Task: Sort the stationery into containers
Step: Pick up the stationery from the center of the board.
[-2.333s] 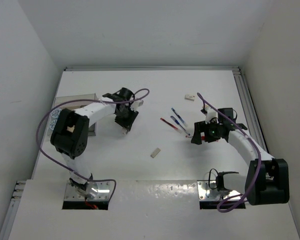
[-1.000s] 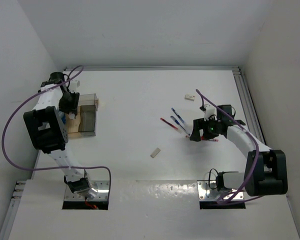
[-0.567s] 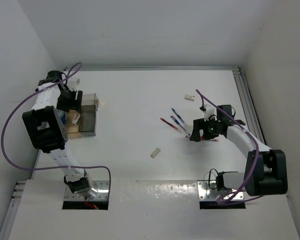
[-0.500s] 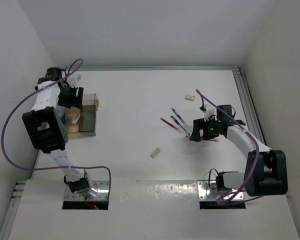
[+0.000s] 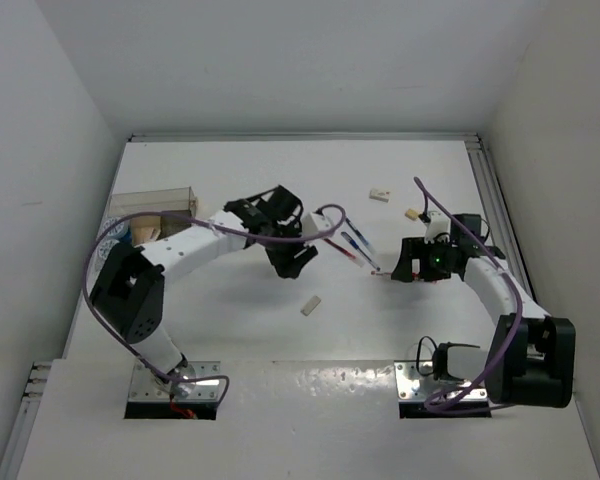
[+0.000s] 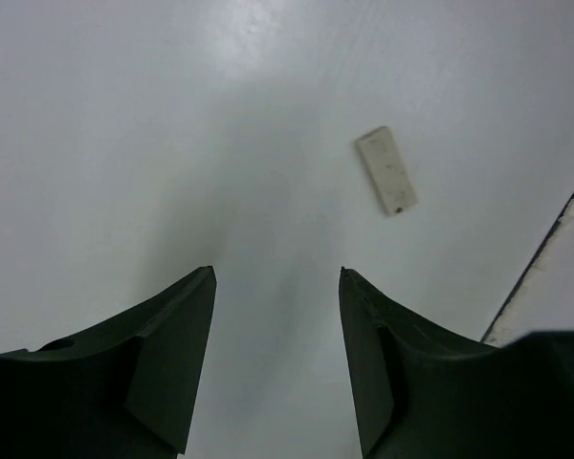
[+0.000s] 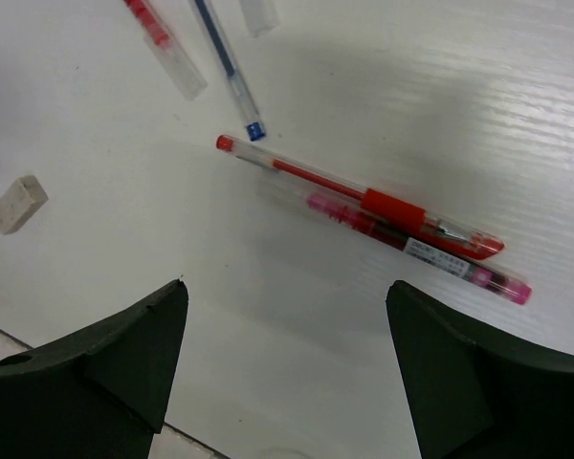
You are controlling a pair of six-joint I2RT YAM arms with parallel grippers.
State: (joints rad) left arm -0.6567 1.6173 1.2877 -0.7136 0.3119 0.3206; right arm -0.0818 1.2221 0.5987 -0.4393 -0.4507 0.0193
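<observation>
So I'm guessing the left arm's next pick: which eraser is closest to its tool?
The lone eraser just beyond the open left tool; the other erasers lie farther back and right.

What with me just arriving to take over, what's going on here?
Two arms are sorting stationery. The left arm hangs, jaws open and empty, near a beige eraser. The right arm, jaws open, hovers over a red pen and a pink pen. The clear box stands far left.

You see a white table [image 5: 240, 325] boxed in by white walls [image 5: 280, 60], with a metal rail [image 5: 493, 200] running along its right edge.
</observation>
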